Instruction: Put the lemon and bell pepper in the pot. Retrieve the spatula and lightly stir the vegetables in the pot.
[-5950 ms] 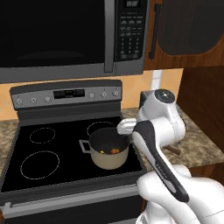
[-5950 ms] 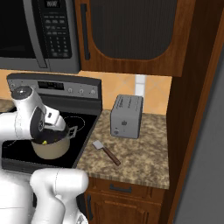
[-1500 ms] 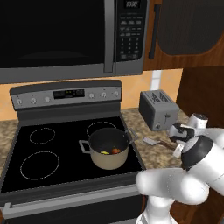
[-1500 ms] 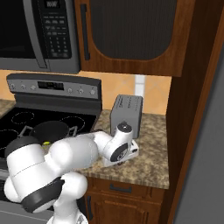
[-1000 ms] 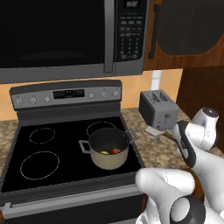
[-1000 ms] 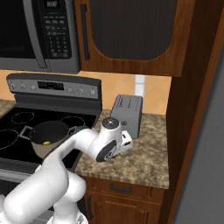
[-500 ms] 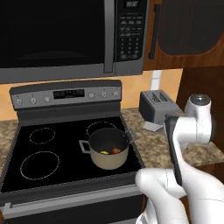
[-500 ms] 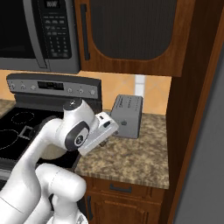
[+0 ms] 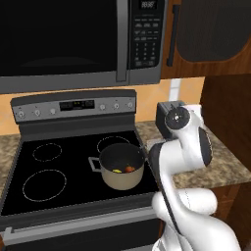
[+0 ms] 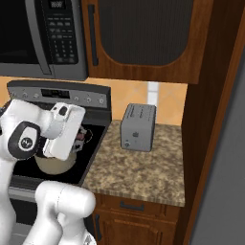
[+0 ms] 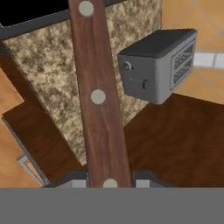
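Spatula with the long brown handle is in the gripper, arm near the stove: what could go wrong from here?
The long brown spatula handle sticks far out of the gripper, so it could swing into the grey toaster. Coming in low, it may knock the beige pot holding the yellow lemon and red bell pepper.

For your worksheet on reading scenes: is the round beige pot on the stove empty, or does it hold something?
Not empty. The left base view shows the round beige pot holding a small yellow lemon and a small red bell pepper.
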You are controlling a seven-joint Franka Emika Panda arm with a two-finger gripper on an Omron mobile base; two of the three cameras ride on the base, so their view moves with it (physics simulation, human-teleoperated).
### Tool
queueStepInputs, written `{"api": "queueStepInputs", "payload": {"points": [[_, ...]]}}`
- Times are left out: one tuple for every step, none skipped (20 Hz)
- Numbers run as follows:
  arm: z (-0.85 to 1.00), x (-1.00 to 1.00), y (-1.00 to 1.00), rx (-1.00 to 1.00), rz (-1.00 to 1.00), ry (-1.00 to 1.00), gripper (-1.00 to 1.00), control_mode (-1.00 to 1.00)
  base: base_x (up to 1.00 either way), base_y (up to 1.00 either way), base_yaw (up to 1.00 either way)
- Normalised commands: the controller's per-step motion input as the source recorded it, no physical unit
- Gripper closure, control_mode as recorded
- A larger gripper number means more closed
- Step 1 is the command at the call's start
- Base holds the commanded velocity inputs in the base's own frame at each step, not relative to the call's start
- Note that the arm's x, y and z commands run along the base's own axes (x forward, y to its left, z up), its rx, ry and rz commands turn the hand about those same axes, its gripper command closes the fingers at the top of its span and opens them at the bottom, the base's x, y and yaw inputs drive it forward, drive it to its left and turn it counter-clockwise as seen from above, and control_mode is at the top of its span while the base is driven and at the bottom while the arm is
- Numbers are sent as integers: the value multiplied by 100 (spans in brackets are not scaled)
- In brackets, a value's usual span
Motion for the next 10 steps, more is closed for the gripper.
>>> {"api": "queueStepInputs", "payload": {"points": [[69, 25, 100, -52, 22, 2, 100, -100, 0, 0, 0], [51, 36, 100, -52, 21, 3, 100, -100, 0, 0, 0], [34, 41, 100, -54, 20, 5, 100, -100, 0, 0, 0], [15, 51, 100, -53, 17, 10, 100, -100, 0, 0, 0], [0, 67, 100, -50, 14, 21, 100, -100, 0, 0, 0], [0, 74, 100, -49, 13, 27, 100, -100, 0, 0, 0], [0, 86, 93, -49, 12, 33, 100, -100, 0, 0, 0], [0, 95, 89, -49, 10, 35, 100, -100, 0, 0, 0], [0, 96, 86, -50, 8, 30, 100, -100, 0, 0, 0], [0, 91, 84, -49, 7, 26, 100, -100, 0, 0, 0]]}}
